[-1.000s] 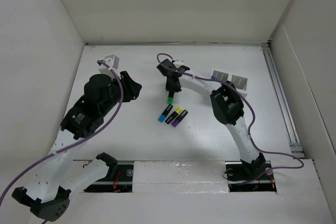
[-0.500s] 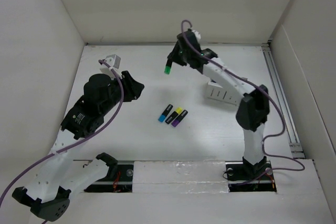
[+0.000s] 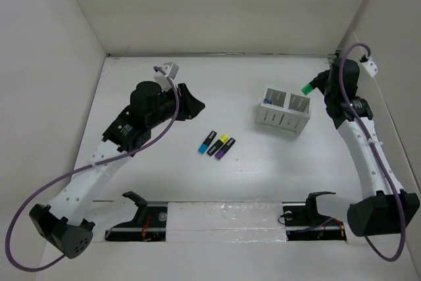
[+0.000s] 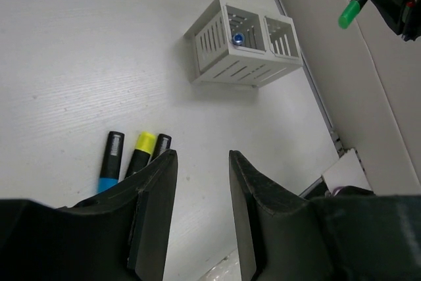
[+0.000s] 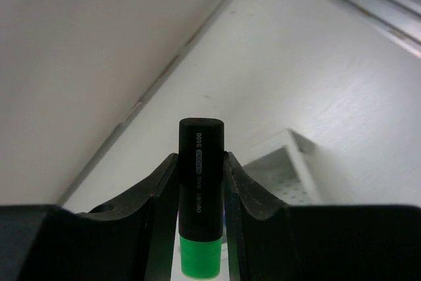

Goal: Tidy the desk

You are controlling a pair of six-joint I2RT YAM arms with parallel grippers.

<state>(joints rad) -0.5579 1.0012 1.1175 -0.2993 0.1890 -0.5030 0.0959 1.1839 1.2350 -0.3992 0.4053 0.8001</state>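
Observation:
My right gripper (image 3: 317,84) is shut on a black highlighter with a green cap (image 3: 307,88), held in the air just right of the white pen holder (image 3: 284,111). In the right wrist view the green highlighter (image 5: 200,182) stands clamped between both fingers, above the pen holder (image 5: 293,166). Three highlighters lie side by side mid-desk: blue (image 3: 207,142), yellow (image 3: 219,144), purple (image 3: 225,148). My left gripper (image 3: 197,106) hangs open and empty to their upper left. The left wrist view shows them just past the left finger (image 4: 154,195). The desk (image 3: 164,176) is white.
A blue-tipped item (image 4: 238,38) stands in one compartment of the pen holder (image 4: 243,47). White wall panels close in the desk on the left, back and right. A metal rail (image 3: 352,123) runs along the right edge.
The right arm lifted the green highlighter from beside the others and swung it round the back to the far right, beside the pen holder. The left arm reached forward and right.

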